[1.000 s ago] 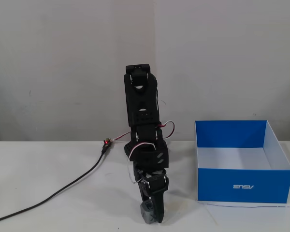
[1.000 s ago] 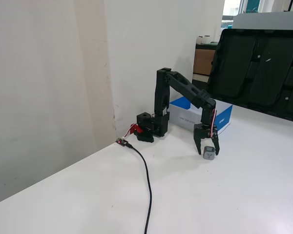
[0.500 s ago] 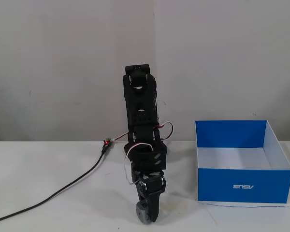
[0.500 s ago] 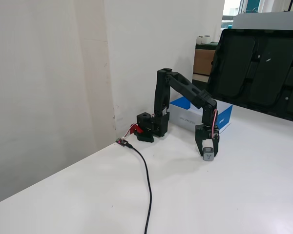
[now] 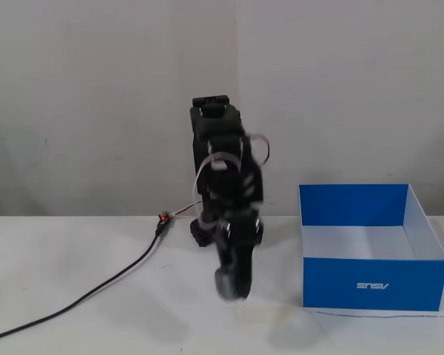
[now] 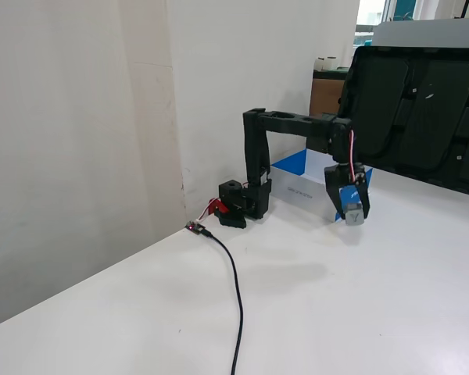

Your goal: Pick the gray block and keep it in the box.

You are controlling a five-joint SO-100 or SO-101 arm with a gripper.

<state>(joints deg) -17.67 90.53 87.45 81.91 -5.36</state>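
A black, matte plastic robot arm (image 6: 285, 121) stands on a smooth white tabletop (image 6: 313, 312) against a plain pale wall. In a fixed view from the side, its upper link rises straight from the base, and the forearm runs level out to the right before the wrist bends downward. The hand (image 6: 352, 215) points down and hangs clear above the tabletop, its two flat black fingers (image 6: 336, 205) pinching the gray block (image 6: 352, 211), a small cube with bevelled corners and a dark mark on the face toward the camera. In a fixed view from the front, the hand (image 5: 229, 285) and block (image 5: 223, 282) are blurred, so the block shows only as a gray smudge at the fingertips.

The box (image 5: 370, 248) sits on the tabletop to the right of the arm in the front view. It is open-topped rectangular cardboard, bright blue and white outside and inside, with a small white logo on its front. From the side its blue corner (image 6: 293, 166) shows behind the arm.

A glossy black cable (image 6: 236, 297) curves across the tabletop to a small red connector (image 5: 163, 218) near the arm's base. White and red wires (image 5: 222, 159) loop along the arm's joints.
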